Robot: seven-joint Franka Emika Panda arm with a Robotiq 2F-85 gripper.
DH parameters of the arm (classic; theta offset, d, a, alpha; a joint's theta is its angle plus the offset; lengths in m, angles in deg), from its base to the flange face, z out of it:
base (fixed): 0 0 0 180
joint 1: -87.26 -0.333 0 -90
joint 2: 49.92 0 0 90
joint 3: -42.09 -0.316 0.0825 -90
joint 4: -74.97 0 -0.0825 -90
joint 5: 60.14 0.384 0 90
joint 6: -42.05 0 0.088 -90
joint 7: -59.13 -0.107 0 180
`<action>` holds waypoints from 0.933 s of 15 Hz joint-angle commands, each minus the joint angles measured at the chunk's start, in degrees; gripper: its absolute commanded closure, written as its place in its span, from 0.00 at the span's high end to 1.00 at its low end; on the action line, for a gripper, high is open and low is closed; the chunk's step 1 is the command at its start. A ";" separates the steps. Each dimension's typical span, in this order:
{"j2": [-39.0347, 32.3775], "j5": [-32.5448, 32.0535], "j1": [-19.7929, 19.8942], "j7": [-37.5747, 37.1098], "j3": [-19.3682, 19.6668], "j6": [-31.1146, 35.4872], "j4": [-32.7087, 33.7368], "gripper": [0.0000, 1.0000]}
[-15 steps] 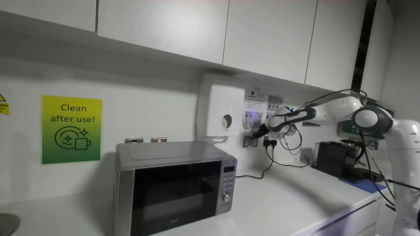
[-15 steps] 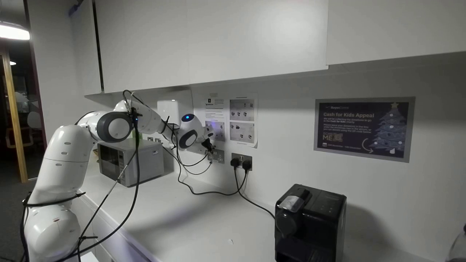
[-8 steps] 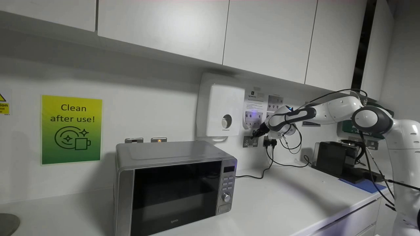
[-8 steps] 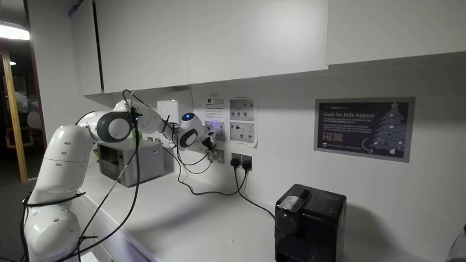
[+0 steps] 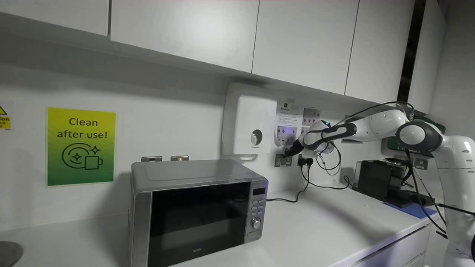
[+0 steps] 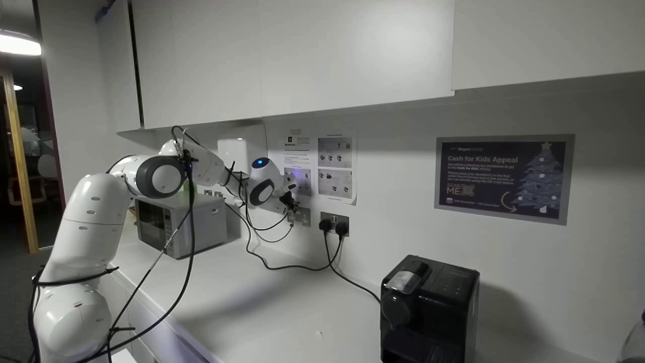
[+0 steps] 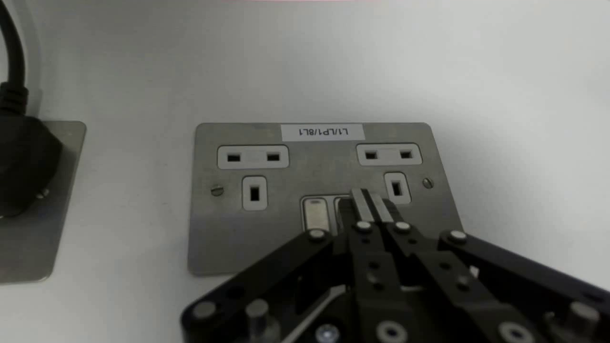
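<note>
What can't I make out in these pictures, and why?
Wrist view: part of the socket plate, hidden by the gripper; contact unclear.
Wrist view: black plug, cut off by the left edge.
Both exterior views: inside of the microwave, hidden by its dark door.
Both exterior views: fine text on the printed sheets, too small.

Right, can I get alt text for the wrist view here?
A closed end effector reaches over an empty double metal wall socket, its fingertips just right of a pale rocker switch; contact is unclear. The socket's label appears upside down, and at the left edge a black plug covers part of a neighbouring plate.
</note>
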 commanded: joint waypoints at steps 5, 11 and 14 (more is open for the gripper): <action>-2.38 -3.35 -0.34 -4.13 0.28 1.70 3.41 0.00; -2.12 -3.35 -0.21 -4.12 0.02 2.15 3.48 0.00; -1.92 -3.25 -0.19 -3.94 -0.12 2.41 3.46 0.00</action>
